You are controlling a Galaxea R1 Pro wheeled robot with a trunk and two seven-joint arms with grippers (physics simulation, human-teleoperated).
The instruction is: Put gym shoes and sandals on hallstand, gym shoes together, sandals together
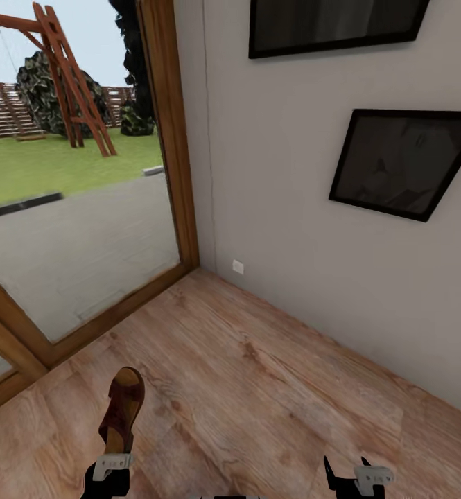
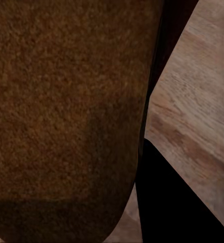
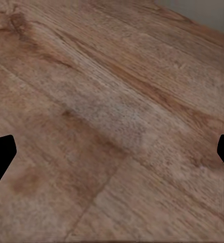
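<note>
Head view: left end effector (image 1: 109,466) grips sandal (image 1: 122,409) heel, toe pointing away.

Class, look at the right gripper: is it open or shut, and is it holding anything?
Open and empty. The right gripper shows its two dark fingertips far apart at the frame edges, with bare corridor floor between them.

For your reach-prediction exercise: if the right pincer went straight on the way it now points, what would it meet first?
The corridor floor: the right pincer is open and empty, and its wrist view looks onto bare planks between the fingertips. How far off is unclear.
</note>
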